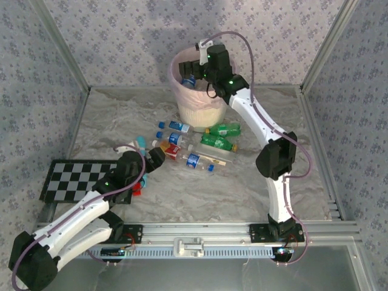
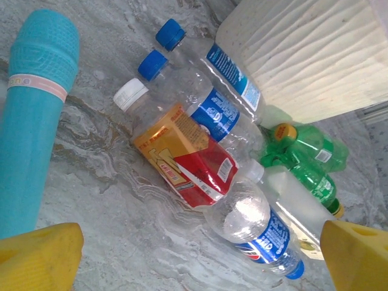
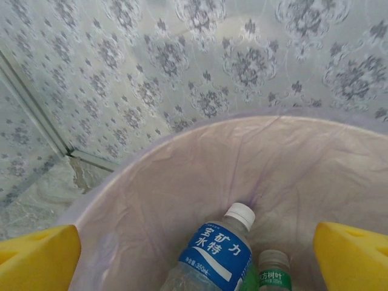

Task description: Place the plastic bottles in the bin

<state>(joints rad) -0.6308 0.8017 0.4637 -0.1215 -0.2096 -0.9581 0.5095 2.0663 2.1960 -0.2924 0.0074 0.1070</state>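
Observation:
The bin (image 1: 193,111), cream with a pink liner (image 3: 182,176), stands at the back of the table. My right gripper (image 1: 195,68) hangs open over its mouth, nothing between the yellow fingertips (image 3: 37,257). Inside lie a blue-labelled bottle (image 3: 215,251) with a white cap and a green-labelled one (image 3: 273,274). Several plastic bottles lie on the table in front of the bin: blue-labelled ones (image 1: 179,126), a red-labelled one (image 2: 188,154), a Pepsi bottle (image 2: 264,230) and green ones (image 1: 223,129). My left gripper (image 1: 159,156) is open, held well above the table near the red-labelled bottle, touching nothing.
A teal stick-like tool (image 2: 33,121) lies left of the bottles, close to my left gripper. A black-and-white checkerboard (image 1: 76,179) sits at the left of the table. Metal frame posts and patterned walls enclose the table.

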